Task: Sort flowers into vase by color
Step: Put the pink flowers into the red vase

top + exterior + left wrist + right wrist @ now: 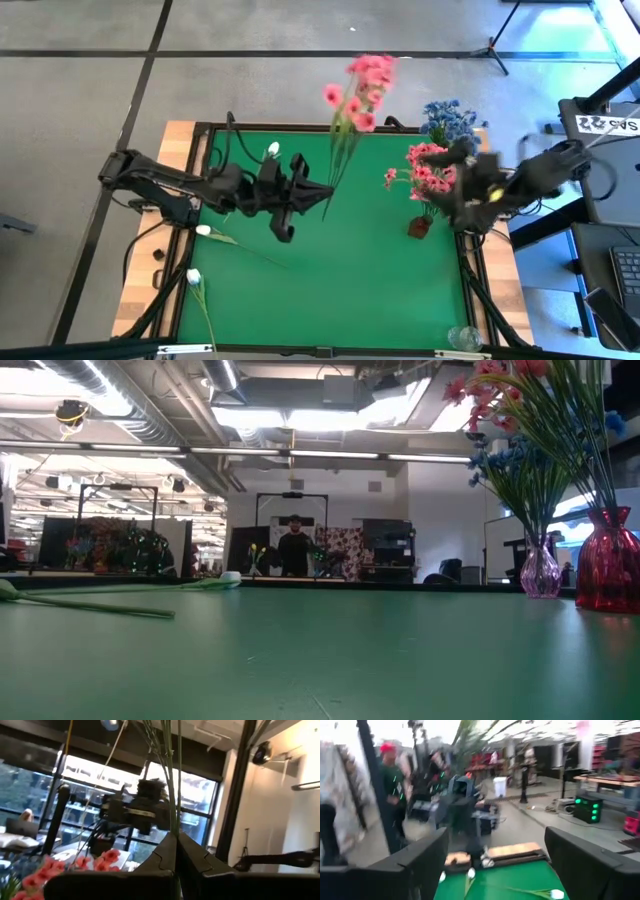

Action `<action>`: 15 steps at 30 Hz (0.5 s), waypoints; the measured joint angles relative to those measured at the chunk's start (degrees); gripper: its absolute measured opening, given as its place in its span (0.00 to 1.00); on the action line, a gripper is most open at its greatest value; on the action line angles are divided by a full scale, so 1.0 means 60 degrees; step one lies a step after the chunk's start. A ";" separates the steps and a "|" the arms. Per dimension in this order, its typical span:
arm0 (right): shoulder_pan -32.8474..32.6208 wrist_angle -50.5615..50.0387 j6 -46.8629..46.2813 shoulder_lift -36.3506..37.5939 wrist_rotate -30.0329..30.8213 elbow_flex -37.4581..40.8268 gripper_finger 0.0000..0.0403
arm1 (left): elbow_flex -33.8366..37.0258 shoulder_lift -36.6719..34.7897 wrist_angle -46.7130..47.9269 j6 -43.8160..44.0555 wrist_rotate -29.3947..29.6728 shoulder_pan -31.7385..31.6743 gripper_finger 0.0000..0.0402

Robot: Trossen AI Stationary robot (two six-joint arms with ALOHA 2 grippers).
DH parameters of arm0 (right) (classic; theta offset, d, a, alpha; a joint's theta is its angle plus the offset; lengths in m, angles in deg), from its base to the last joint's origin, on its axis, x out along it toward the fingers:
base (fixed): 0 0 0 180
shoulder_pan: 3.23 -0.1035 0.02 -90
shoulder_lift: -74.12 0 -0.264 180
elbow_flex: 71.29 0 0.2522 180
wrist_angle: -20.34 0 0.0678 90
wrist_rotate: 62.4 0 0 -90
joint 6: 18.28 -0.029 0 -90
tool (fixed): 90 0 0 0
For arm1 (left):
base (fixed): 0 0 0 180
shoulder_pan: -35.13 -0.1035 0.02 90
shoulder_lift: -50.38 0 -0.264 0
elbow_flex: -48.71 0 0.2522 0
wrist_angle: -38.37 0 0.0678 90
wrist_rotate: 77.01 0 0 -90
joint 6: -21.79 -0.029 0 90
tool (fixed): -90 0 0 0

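My left gripper [325, 192] is shut on a pink flower spray [362, 82], raised above the green table's middle. The spray's stems [170, 780] rise from between the fingers. My right gripper [495, 865] stands open and empty, high at the table's right, beside a red vase [608, 560] holding pink flowers [425, 170]. Blue flowers [450, 120] stand in a clear pink vase [540, 570] at the far right. White buds [203, 230] [193, 277] lie flat on the left of the table. My left gripper pinches the bundle of thin green stems [173, 831] between its two fingers, near the stems' lower end. The fingers slant upward and lie across the stems. The spray is lifted clear of the table, its blossoms [365, 70] high above the gripper, toward the far edge.
More white buds [273, 150] lie near the far left. A clear glass thing [462, 338] stands at the near right corner. The table's black frame [300, 128] and wooden border ring the green mat. A person [295, 545] stands in the room beyond.
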 joint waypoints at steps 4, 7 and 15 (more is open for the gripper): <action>0.0000 0.0490 0.0248 -0.0843 -0.0192 0.0017 0.77 | 0.0000 0.0297 -0.0582 0.0270 0.0183 0.0159 0.00; 0.0000 0.1125 0.0196 -0.1243 -0.0536 0.0000 0.76 | 0.0000 0.0459 -0.1155 0.0085 0.0093 0.0359 0.00; 0.0530 0.2782 -0.0687 -0.2412 -0.0846 0.0000 0.80 | 0.0000 0.0673 -0.1223 -0.0232 -0.0431 0.0554 0.00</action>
